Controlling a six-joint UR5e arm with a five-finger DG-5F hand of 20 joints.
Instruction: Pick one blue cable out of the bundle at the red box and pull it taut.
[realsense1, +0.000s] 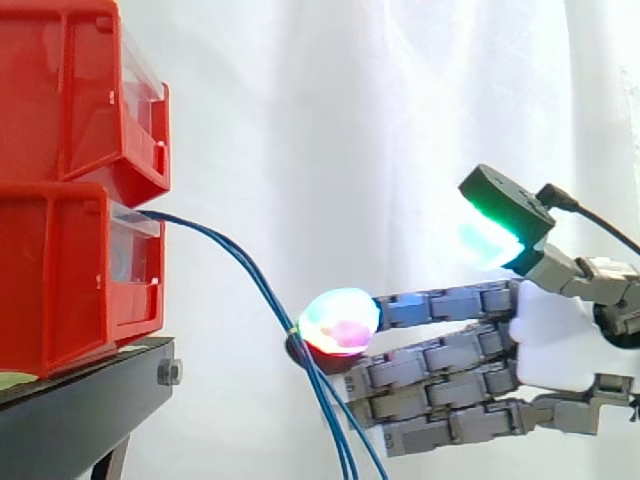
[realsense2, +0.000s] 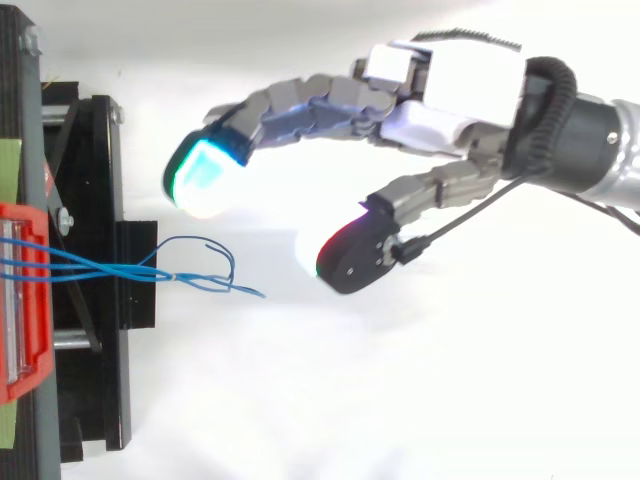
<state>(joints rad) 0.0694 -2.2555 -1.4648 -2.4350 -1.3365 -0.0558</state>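
**While the blue cables (realsense1: 255, 272) hang slack, the hand (realsense1: 560, 340) is released and grips nothing**

I see the hand at the right of the side view. Its fingers stretch almost straight toward the bins, and the thumb (realsense1: 500, 215) is raised well above them. Nothing is clamped or pinched.

The cables leave the front of the lower red bin (realsense1: 60, 270), arc out and down, and run off the bottom edge of the side view. Several strands run together; I can't tell the count. They are loose, not taut.

In the side view the glowing fingertip (realsense1: 340, 320) sits right at the strands, and a dark pad just below it overlaps them. I can't tell contact from that angle. From the top view the strands (realsense2: 130, 270) end in loose loops near the glowing fingertip (realsense2: 205, 175) and the thumb pad (realsense2: 355, 250), touching neither.

The upper red bin (realsense1: 80, 90) is stacked on the lower one. Both sit on the black stand (realsense1: 90, 385), with the white curtain (realsense1: 350, 120) behind.
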